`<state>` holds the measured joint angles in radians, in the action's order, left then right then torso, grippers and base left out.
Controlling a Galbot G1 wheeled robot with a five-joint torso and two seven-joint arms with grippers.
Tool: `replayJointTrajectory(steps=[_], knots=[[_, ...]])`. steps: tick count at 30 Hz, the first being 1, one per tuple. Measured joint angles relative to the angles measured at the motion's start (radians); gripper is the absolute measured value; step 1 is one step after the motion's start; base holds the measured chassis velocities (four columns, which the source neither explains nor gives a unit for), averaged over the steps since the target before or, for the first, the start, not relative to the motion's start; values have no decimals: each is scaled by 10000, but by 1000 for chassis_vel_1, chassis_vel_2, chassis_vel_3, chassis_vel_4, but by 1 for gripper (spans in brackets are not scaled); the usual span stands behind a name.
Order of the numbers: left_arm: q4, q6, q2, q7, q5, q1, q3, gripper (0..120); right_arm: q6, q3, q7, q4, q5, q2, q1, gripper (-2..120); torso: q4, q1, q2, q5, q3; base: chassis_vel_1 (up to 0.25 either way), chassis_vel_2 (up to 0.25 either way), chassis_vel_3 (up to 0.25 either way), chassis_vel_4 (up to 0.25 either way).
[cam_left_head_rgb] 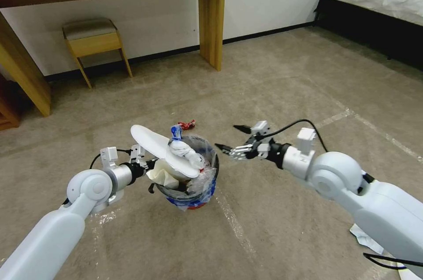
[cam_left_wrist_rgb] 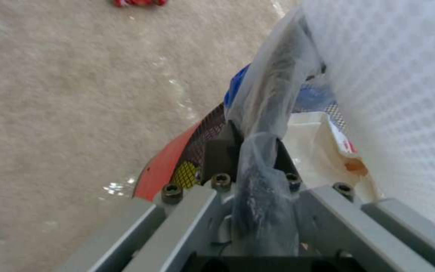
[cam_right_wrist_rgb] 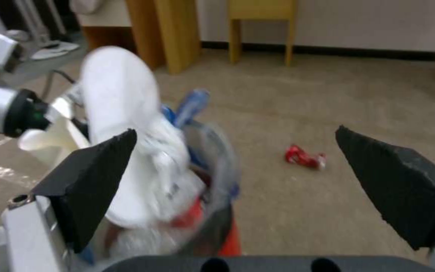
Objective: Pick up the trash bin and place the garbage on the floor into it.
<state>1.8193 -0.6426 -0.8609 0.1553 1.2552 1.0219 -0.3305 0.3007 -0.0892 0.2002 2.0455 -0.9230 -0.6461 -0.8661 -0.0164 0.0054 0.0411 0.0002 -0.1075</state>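
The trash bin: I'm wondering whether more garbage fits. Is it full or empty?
Full: the trash bin overflows, and a white slipper sole lies across its rim.

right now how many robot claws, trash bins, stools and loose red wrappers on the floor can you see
claws: 2, left claw and right claw
trash bin: 1
stool: 1
red wrapper on the floor: 1
total: 5
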Motion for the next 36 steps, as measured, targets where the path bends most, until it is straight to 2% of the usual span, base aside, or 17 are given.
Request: replayJointTrajectory(steps=[2, 6, 7, 8, 9, 11, 12, 14, 18, 20, 23, 36], knots=[[0, 8, 24, -19, -113, 91, -107, 1, -28, -1406, 36, 94, 287, -76, -1151, 100, 1, -1, 0, -1, 0, 0, 0, 0, 0], [3, 8, 12, 10, -115, 120, -145, 1, -61, -2177, 122, 177, 547, -110, -1822, 100, 2, -1, 0, 1, 0, 0, 0, 0, 0], [-20, 12, -6, 27, -116, 95, -136, 1, -153, -3093, 288, 306, 887, -137, -2656, 100, 6, -1, 0, -2, 0, 0, 0, 0, 0], [-69, 13, -21, 27, -123, 40, -95, 1, -199, -3818, 440, 441, 1201, -187, -3550, 100, -2, -1, 0, -2, 0, 0, 0, 0, 0], [-69, 13, -21, 27, -123, 40, -95, 1, -199, -3818, 440, 441, 1201, -187, -3550, 100, -2, -1, 0, -2, 0, 0, 0, 0, 0], [-118, 12, -68, 19, -151, 32, -76, 1, -305, -4860, 589, 653, 1613, -366, -4694, 100, -2, -2, 0, 2, 1, 0, 0, 0, 0], [-118, 12, -68, 19, -151, 32, -76, 1, -305, -4860, 589, 653, 1613, -366, -4694, 100, -2, -2, 0, 2, 1, 0, 0, 0, 0], [-270, 14, -202, -49, -242, -30, 6, 1, -468, -6231, 778, 908, 2041, -668, -6133, 100, -2, -1, 0, 1, 1, 0, 0, 0, 0], [-286, 42, -258, -59, -335, 34, 5, 1, -587, -6711, 904, 952, 2213, -797, -6654, 100, -6, -1, 0, -5, 0, 0, 0, 0, 0], [-307, 49, -305, -46, -395, 100, 21, 1, -749, -7069, 1033, 903, 2427, -931, -7033, 100, 4, -1, 0, -3, 0, 0, 0, 0, 0], [-310, 50, -306, -42, -405, 151, 76, 1, -853, -7124, 1114, 789, 2555, -1050, -7173, 100, 1, -1, 0, 0, 0, 0, 0, 0, 0], [-185, 41, -116, -116, -354, 189, -167, 1, -698, -6268, 1035, 497, 2547, -752, -6408, 100, 2, -1, 0, -3, 0, 9, 12, 14, 11]])
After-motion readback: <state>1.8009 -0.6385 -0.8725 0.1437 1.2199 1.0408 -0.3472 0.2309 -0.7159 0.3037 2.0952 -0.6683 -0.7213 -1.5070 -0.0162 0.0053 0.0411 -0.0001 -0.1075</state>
